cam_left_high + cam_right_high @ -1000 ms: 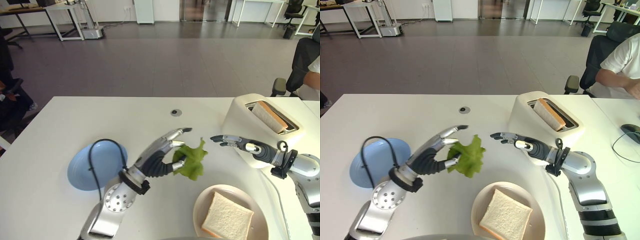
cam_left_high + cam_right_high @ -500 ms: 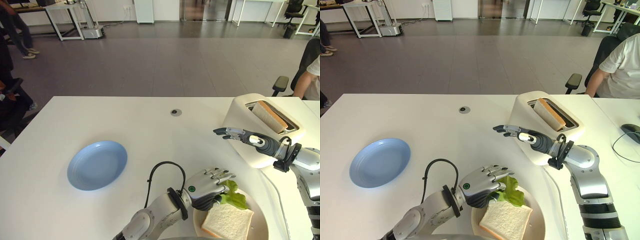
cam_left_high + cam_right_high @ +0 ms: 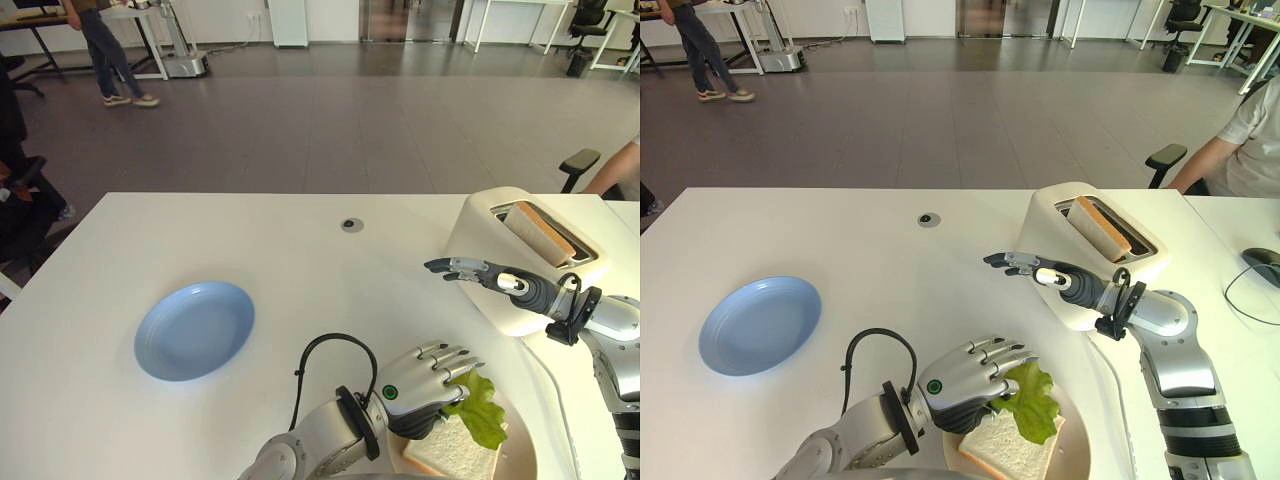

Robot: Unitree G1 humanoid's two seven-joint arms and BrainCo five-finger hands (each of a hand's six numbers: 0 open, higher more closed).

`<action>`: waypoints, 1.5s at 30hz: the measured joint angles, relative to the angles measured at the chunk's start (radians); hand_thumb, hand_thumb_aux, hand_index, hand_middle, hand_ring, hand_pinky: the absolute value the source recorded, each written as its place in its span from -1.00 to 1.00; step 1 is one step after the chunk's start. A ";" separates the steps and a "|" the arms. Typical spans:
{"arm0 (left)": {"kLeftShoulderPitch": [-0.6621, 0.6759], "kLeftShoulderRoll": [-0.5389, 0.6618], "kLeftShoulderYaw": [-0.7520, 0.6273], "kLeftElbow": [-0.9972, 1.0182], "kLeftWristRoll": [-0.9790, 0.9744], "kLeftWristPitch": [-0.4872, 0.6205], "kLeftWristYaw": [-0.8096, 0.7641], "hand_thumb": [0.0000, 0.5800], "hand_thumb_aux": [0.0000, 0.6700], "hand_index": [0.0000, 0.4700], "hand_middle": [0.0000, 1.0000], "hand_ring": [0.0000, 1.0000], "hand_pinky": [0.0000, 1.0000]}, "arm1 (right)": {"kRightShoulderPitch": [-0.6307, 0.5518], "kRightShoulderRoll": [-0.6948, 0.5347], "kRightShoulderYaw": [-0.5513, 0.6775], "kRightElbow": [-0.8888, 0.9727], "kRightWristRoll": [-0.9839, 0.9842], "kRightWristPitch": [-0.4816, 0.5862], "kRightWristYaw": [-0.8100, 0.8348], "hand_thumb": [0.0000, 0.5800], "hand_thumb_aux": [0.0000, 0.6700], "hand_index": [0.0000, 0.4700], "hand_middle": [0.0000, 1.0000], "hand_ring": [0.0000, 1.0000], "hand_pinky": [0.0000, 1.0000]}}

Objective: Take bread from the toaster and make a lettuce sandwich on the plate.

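Item count, taken on one table [image 3: 120,260].
Plates: two are recorded, one blue plate [image 3: 195,330] and one white plate [image 3: 1076,425]. Bread: two slices are counted, one toaster slice [image 3: 540,232] standing in the slot and one plate slice [image 3: 1000,455] lying on the white plate. One toaster [image 3: 478,240] is entered. One lettuce [image 3: 1032,400] leaf is logged. Hands: two are counted, one left hand [image 3: 420,385] and one right hand [image 3: 495,280]. One round cap [image 3: 351,225] is noted, set in the tabletop.
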 measured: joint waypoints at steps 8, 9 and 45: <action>0.017 0.006 -0.001 0.001 0.017 -0.006 -0.012 1.00 1.00 1.00 -1.00 -1.00 -1.00 | -0.003 0.000 0.013 0.000 0.000 -0.001 0.011 -1.00 -1.00 -1.00 -1.00 -1.00 -1.00; 0.019 0.006 -0.001 -0.001 0.021 -0.007 -0.012 1.00 1.00 1.00 -1.00 -1.00 -1.00 | -0.003 0.000 0.013 0.000 0.000 -0.001 0.012 -1.00 -1.00 -1.00 -1.00 -1.00 -1.00; 0.187 0.218 0.113 -0.252 0.068 -0.051 -0.054 -1.00 -1.00 -1.00 -1.00 -1.00 -1.00 | -0.045 0.000 0.019 0.034 -0.002 -0.013 0.039 -1.00 -1.00 -1.00 -1.00 -1.00 -1.00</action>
